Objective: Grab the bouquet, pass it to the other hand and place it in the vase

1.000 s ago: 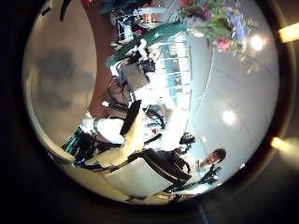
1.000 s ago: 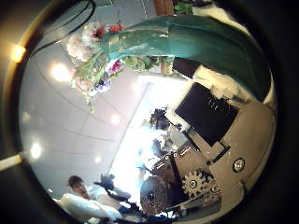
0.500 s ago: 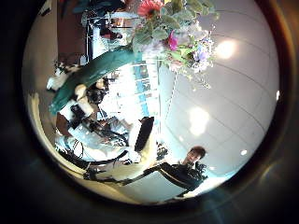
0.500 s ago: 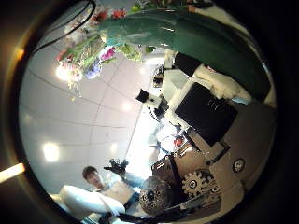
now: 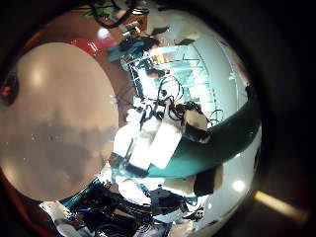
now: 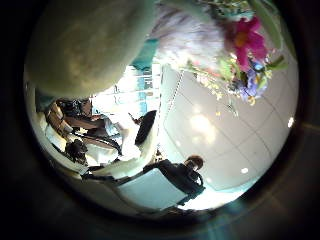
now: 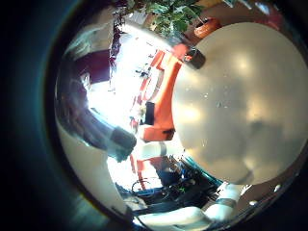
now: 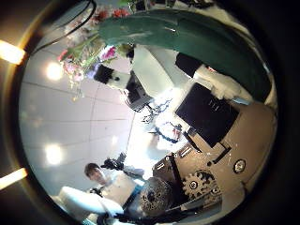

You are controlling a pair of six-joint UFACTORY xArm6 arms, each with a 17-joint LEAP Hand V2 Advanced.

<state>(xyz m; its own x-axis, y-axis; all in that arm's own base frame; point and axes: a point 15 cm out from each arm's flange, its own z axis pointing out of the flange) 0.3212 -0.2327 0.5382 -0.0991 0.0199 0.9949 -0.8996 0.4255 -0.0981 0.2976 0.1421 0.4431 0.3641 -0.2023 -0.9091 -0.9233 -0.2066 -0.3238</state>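
The bouquet's wrapped stem [image 8: 197, 37] runs close across my right palm, and its mixed flower heads [image 8: 86, 47] stick out past it. My right hand [image 8: 220, 117] has its fingers curled beside the wrap and holds it. My left hand [image 8: 131, 82] shows just under the flowers in the right thumb side view. From the left palm, the flower heads [image 6: 225, 45] loom very close, beside a large blurred pale shape. My left hand's fingers [image 6: 150, 175] reach out relaxed with nothing between them. The left little finger side view shows the right hand [image 5: 153, 138] round the wrap [image 5: 222, 148].
A round pale table top [image 5: 59, 109] lies below the hands and also shows as the table [image 7: 241, 96] from the right palm. An orange-red frame [image 7: 162, 96] stands beside it, with leafy plants [image 7: 173, 14] beyond. Ceiling lights fill the upward views.
My left hand has closed in on the bouquet: the flowers grew much larger in its palm view, and the left arm has entered the right palm view under the flowers.
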